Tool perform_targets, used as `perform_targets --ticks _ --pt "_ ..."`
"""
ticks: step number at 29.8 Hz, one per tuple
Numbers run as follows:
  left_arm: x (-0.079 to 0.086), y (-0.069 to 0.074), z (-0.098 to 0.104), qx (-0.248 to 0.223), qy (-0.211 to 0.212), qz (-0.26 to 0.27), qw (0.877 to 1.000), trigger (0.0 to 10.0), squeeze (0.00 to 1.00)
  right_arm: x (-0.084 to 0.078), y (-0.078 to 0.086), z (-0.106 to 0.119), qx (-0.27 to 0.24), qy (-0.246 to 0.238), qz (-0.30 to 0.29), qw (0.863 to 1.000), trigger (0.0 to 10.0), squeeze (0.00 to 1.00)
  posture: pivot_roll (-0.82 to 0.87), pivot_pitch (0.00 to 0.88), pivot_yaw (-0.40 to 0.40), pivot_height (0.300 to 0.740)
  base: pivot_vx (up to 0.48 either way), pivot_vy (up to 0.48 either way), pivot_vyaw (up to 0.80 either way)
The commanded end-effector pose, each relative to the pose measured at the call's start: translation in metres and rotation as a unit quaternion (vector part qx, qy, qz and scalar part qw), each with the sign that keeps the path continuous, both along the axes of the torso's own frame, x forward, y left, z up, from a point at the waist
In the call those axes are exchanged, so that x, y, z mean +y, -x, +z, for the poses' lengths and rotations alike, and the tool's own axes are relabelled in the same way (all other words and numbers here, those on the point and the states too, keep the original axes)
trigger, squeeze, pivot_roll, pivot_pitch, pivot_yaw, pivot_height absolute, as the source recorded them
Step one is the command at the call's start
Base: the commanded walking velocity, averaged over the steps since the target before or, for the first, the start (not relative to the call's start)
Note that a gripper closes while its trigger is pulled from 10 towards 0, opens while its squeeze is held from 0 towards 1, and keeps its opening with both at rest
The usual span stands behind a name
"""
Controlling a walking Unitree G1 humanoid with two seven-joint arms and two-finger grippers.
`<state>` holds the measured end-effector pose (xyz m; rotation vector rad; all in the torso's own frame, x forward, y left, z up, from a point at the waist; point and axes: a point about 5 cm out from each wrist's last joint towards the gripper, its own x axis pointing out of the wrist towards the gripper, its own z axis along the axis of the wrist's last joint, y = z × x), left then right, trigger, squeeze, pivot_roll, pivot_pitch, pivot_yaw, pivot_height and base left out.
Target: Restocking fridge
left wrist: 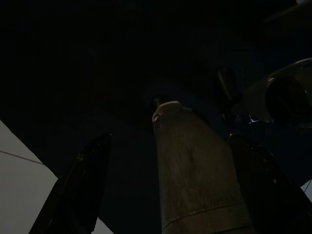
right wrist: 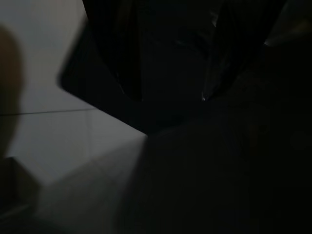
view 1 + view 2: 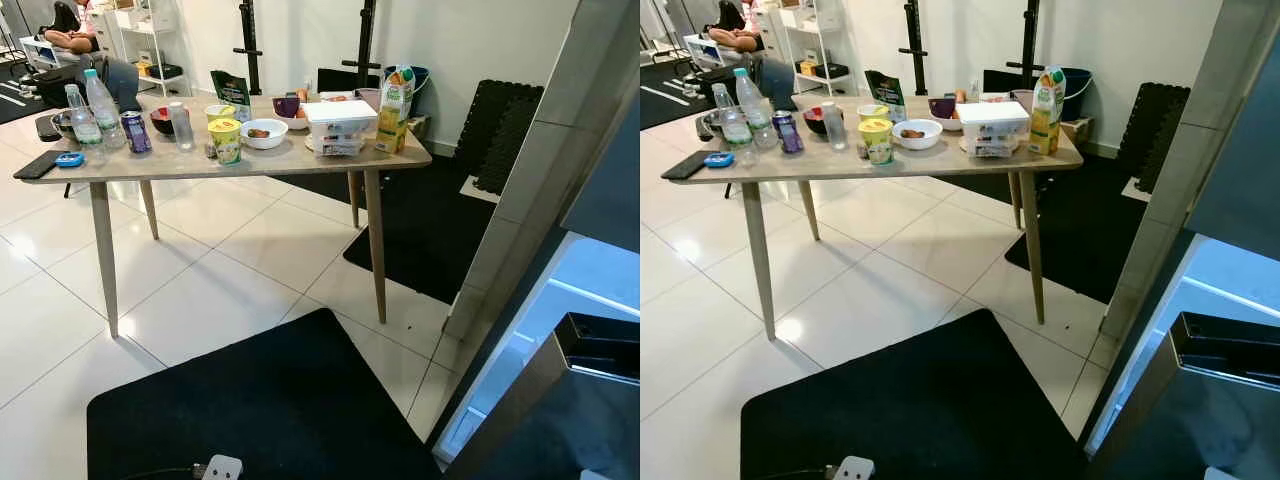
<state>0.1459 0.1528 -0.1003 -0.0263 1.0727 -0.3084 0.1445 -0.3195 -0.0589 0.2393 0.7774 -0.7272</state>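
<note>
A wooden table (image 3: 300,155) stands ahead of me across the tiled floor. On it are a juice carton (image 3: 393,110), a white plastic box (image 3: 340,127), a white bowl (image 3: 264,133), a yellow cup (image 3: 226,140), a can (image 3: 135,131) and two water bottles (image 3: 103,108). The open fridge (image 3: 590,290) glows at my right, its door shelf (image 3: 600,345) close by. My left gripper (image 1: 170,195) hangs idle and open, with a grey cylinder seen between its fingers and touching neither. In the dark right wrist view my right gripper (image 2: 170,73) hangs open over the floor.
A black mat (image 3: 260,410) lies at my feet with a white part of my left arm seen over its near edge. Another black mat (image 3: 430,230) lies behind the table. A phone (image 3: 38,165) rests on the table's left end. A person (image 3: 75,35) sits far back left.
</note>
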Motion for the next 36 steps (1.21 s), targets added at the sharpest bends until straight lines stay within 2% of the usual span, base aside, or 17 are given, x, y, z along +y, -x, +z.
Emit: perform_targets --ticks 1,4,8,12,20,33,36 --pt "0.002 0.005 -0.002 0.013 -0.002 -0.006 1.0 10.0 0.0 -0.006 -0.028 0.018 -0.081 0.008 -0.005 0.997 10.0 0.0 -0.09 0.028 0.015 0.74 0.0 0.0 0.0" --pt "0.002 0.005 -0.002 0.013 -0.001 -0.008 1.0 10.0 0.0 -0.009 -0.037 0.025 -0.107 0.008 -0.01 0.994 10.0 0.0 -0.09 0.028 0.015 0.74 0.0 0.0 0.0" --pt "0.004 0.006 -0.002 0.013 -0.001 -0.006 1.0 10.0 0.0 -0.019 -0.061 0.047 -0.175 0.013 -0.018 0.984 10.0 0.0 -0.08 0.032 0.012 0.74 0.0 0.0 0.0" --pt "0.004 0.007 -0.002 0.014 -0.001 -0.005 1.0 10.0 0.0 -0.02 -0.073 0.057 -0.205 0.017 -0.008 0.979 10.0 0.0 -0.08 0.037 0.013 0.74 0.0 0.0 0.0" --pt "0.003 0.01 -0.003 0.018 0.001 -0.007 1.0 10.0 0.0 -0.016 -0.09 0.067 -0.209 0.033 0.024 0.977 10.0 0.0 -0.08 0.04 0.014 0.74 0.0 0.0 -0.06" --pt "0.003 0.007 -0.002 0.014 0.001 -0.009 1.0 10.0 0.0 -0.015 -0.102 0.077 -0.225 0.041 0.035 0.973 10.0 0.0 -0.09 0.042 0.017 0.74 0.0 0.0 -0.8" --pt "0.002 0.007 -0.002 0.015 0.001 -0.009 1.0 10.0 0.0 -0.01 -0.103 0.074 -0.206 0.045 0.057 0.976 10.0 0.0 -0.08 0.041 0.013 0.74 0.0 0.0 0.0"
